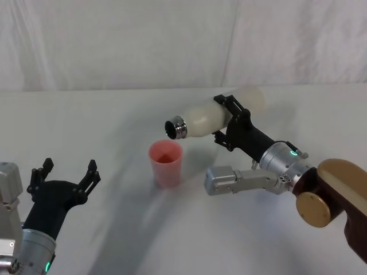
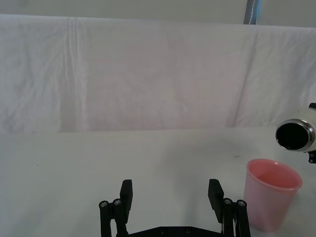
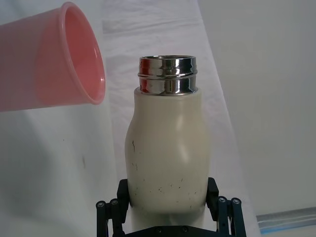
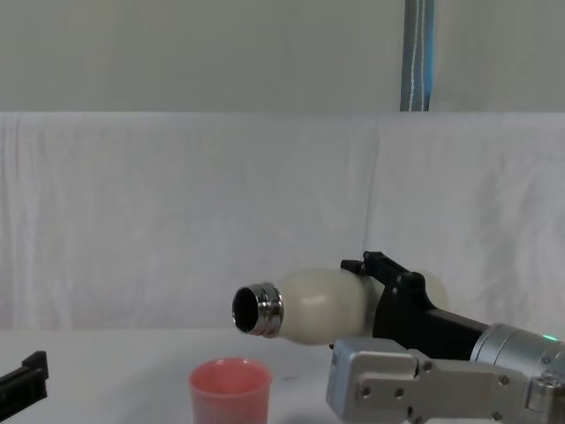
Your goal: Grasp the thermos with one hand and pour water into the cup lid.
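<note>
Matte thermos (image 3: 165,158), shiny steel neck, plastic cup lid (image 1: 166,164)

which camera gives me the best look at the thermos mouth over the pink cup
The chest view: side-on, the thermos mouth hangs above the cup lid. Head view shows it from above, left wrist just the mouth, right wrist the body from behind.

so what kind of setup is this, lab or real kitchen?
Likely a lab test bench: a table draped in white cloth, a white cloth backdrop, and just the thermos and the cup lid as props.

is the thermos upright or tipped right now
Tipped. The thermos lies nearly level in the right gripper, its steel mouth above the cup lid.
</note>
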{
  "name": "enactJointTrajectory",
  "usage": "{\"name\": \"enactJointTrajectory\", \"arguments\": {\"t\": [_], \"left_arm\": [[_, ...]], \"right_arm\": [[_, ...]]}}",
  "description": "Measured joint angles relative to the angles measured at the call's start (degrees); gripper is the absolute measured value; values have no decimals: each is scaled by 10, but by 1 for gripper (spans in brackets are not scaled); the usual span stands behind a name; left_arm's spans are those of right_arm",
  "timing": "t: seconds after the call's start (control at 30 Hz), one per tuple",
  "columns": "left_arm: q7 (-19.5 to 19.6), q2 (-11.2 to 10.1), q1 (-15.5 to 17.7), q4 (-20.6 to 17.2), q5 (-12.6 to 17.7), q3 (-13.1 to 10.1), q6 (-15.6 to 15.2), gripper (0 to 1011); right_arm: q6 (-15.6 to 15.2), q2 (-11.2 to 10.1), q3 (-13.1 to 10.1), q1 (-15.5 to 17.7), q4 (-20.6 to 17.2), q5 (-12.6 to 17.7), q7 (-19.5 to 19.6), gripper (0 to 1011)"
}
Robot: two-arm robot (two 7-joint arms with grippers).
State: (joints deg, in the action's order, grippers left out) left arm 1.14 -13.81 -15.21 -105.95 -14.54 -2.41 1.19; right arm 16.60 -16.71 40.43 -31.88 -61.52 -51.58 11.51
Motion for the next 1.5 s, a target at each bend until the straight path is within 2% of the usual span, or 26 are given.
{"name": "enactJointTrajectory", "arguments": {"t": [0.7,1.5], "left_arm": [[0,0,0,0,0,0,0,1001],[0,0,0,0,0,0,0,1001]], "right_arm": [[-4,-3,16,-10,8,-18,11,950],[-10,-6,17,-15,4,-18,10,950]]}}
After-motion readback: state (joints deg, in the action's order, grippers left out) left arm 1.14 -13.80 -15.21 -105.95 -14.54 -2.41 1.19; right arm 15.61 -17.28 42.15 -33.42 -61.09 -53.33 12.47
